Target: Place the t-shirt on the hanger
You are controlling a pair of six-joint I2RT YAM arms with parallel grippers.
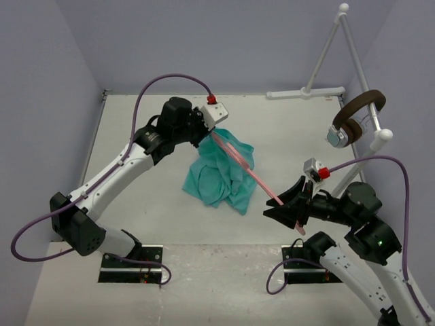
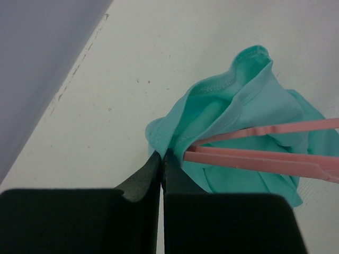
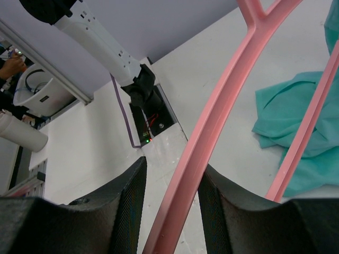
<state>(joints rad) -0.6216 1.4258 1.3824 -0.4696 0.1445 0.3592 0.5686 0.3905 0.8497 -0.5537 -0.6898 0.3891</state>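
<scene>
Top view: we see the shirt (image 1: 221, 175) bunched in a heap about mid-surface (image 1: 136, 156), somewhat nearer the far edge than the near one. Its upper part is drawn up to the left gripper (image 1: 205, 130). The hanger (image 1: 251, 175) runs as a slanted line from that gripper, across the shirt, towards the near right corner. It ends at the right gripper (image 1: 287, 208), whose jaws look spread in a V. A white rack (image 1: 326, 51) stands at the far right corner, with headphones (image 1: 357, 112) hung on it.

Left wrist view: we note the left jaws pressed together, with a fold of shirt (image 2: 249, 100) nipped at their tips. Two pink hanger bars (image 2: 265, 156) come out of the cloth just beside the jaws and run off to the right. The hanger's end is wrapped in cloth, so we cannot tell whether it is also pinched.

Right wrist view: the right jaws sit either side of one hanger bar (image 3: 212, 121). One finger (image 3: 217, 206) touches the bar, and a thin gap shows at the other finger (image 3: 127, 201). We cannot tell whether the bar is clamped. A second bar (image 3: 304, 127) crosses the shirt (image 3: 286, 114) beyond.
</scene>
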